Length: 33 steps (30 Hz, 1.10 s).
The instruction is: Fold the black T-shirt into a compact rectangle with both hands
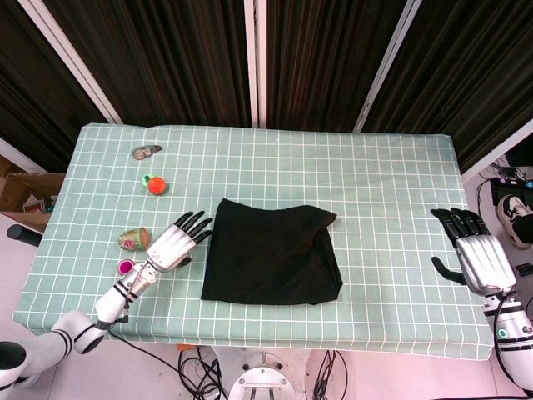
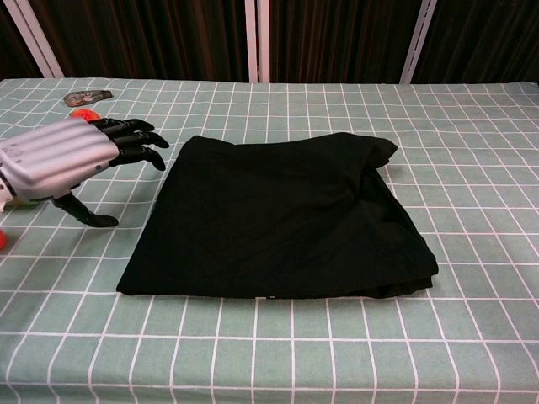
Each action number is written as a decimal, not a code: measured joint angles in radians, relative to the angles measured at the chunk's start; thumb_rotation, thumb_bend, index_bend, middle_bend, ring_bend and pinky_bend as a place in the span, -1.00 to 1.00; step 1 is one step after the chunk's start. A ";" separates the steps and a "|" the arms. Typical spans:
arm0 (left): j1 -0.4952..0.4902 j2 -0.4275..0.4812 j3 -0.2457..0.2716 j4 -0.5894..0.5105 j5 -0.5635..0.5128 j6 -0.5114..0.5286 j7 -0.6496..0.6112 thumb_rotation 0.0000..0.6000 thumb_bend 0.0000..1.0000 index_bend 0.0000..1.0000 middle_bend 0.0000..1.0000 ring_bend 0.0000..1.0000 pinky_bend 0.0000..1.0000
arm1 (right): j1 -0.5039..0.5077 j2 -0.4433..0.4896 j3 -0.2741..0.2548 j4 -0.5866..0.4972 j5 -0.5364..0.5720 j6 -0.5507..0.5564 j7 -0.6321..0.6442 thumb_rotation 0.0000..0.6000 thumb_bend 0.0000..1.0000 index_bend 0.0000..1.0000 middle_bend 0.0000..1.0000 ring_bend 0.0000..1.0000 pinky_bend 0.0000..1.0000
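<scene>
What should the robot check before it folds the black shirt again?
1. Left hand open, next to the shirt's left edge: ok.
2. Right hand near the shirt: not ok, it is far off by the table's right edge.
3. Black T-shirt lying flat: not ok, its far right corner is bunched.
4. Shirt fully on the table: ok.
5. Small cup clear of the left arm: cannot tell, it sits close.

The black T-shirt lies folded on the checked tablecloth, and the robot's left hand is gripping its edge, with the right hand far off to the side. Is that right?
Not quite. The left hand grips nothing: the head view shows it open beside the black T-shirt, fingers spread just short of its edge. The rest holds: the right hand is far off to the side.
</scene>
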 measured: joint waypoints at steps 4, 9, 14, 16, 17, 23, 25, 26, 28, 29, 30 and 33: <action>-0.027 -0.074 0.020 0.102 0.024 0.025 -0.069 1.00 -0.76 -0.54 -0.77 -0.91 -0.67 | -0.012 0.000 0.003 0.005 0.003 0.007 0.009 1.00 -0.51 -0.75 -0.67 -0.84 -0.69; -0.053 -0.137 0.035 0.188 0.036 0.042 -0.133 1.00 -0.79 -0.54 -0.77 -0.91 -0.67 | -0.025 -0.004 0.004 0.014 0.006 0.011 0.019 1.00 -0.51 -0.75 -0.68 -0.84 -0.69; -0.067 -0.201 0.042 0.282 0.040 0.087 -0.229 1.00 -0.81 -0.52 -0.77 -0.91 -0.67 | -0.035 -0.012 0.009 0.022 0.006 0.018 0.031 1.00 -0.51 -0.75 -0.68 -0.84 -0.69; -0.069 -0.229 0.042 0.324 0.039 0.113 -0.282 1.00 -0.82 -0.49 -0.77 -0.91 -0.67 | -0.037 -0.015 0.010 0.025 0.005 0.018 0.030 1.00 -0.51 -0.75 -0.68 -0.84 -0.69; -0.069 -0.241 0.043 0.342 0.039 0.123 -0.307 1.00 -0.82 -0.47 -0.77 -0.91 -0.67 | -0.038 -0.017 0.010 0.025 0.005 0.018 0.029 1.00 -0.51 -0.75 -0.68 -0.84 -0.69; -0.072 -0.330 0.051 0.465 0.031 0.181 -0.462 1.00 -0.68 -0.37 -0.75 -0.91 -0.67 | -0.044 -0.031 0.016 0.035 0.006 0.020 0.029 1.00 -0.51 -0.75 -0.68 -0.84 -0.69; -0.071 -0.358 0.055 0.503 0.027 0.203 -0.498 1.00 -0.57 -0.32 -0.72 -0.90 -0.67 | -0.045 -0.036 0.018 0.038 0.009 0.019 0.027 1.00 -0.51 -0.75 -0.68 -0.84 -0.69; -0.071 -0.367 0.057 0.518 0.026 0.213 -0.508 1.00 -0.50 -0.29 -0.70 -0.89 -0.67 | -0.046 -0.037 0.019 0.040 0.010 0.019 0.027 1.00 -0.51 -0.75 -0.68 -0.84 -0.69; -0.069 -0.383 0.064 0.547 0.025 0.231 -0.528 1.00 -0.35 -0.24 -0.69 -0.88 -0.67 | -0.047 -0.039 0.021 0.042 0.012 0.017 0.027 1.00 -0.51 -0.75 -0.68 -0.84 -0.69; -0.068 -0.387 0.068 0.556 0.025 0.235 -0.533 1.00 -0.29 -0.22 -0.68 -0.88 -0.67 | -0.048 -0.041 0.022 0.044 0.013 0.018 0.027 1.00 -0.51 -0.75 -0.68 -0.84 -0.69; -0.066 -0.389 0.073 0.564 0.025 0.239 -0.536 1.00 -0.21 -0.21 -0.67 -0.88 -0.67 | -0.049 -0.041 0.023 0.045 0.013 0.018 0.028 1.00 -0.51 -0.75 -0.68 -0.84 -0.69; -0.056 -0.395 0.090 0.585 0.027 0.249 -0.538 1.00 -0.03 -0.20 -0.66 -0.88 -0.67 | -0.052 -0.045 0.026 0.050 0.015 0.020 0.031 1.00 -0.51 -0.75 -0.68 -0.84 -0.69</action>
